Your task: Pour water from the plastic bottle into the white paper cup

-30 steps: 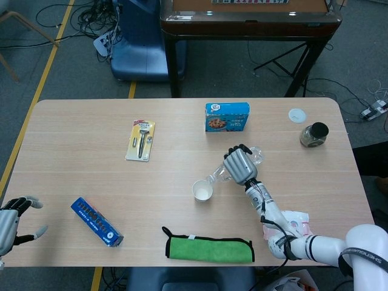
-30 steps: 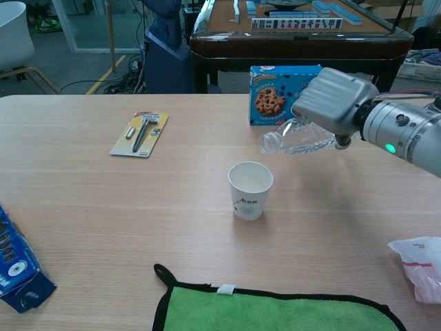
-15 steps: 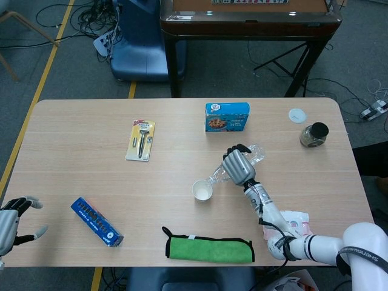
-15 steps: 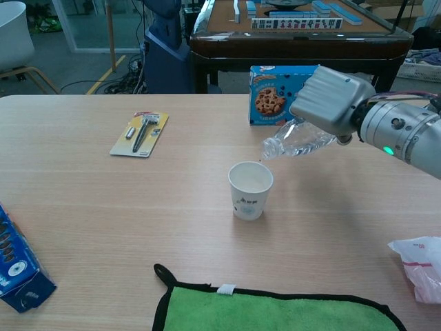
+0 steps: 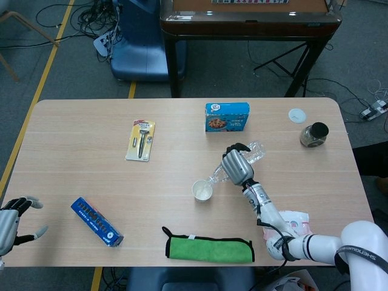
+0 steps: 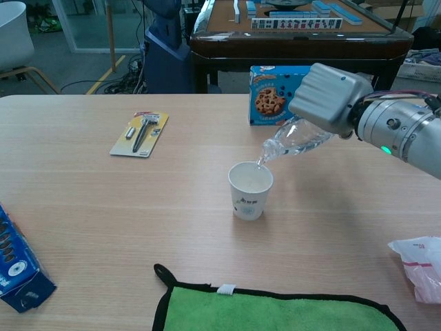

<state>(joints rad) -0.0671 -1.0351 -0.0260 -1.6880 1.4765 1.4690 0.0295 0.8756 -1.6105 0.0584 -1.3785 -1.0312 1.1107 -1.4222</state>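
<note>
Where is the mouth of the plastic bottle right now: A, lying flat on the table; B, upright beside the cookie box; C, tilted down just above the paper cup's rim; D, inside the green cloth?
C: the right hand tips the plastic bottle mouth-down over the white paper cup.

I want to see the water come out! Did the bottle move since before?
Yes. The plastic bottle in the right hand tipped further, its mouth dropping toward the white paper cup rim.

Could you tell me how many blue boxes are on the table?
2: the blue cookie box stands at the far side, beyond the right hand; the long blue box lies at the near left edge.
</note>
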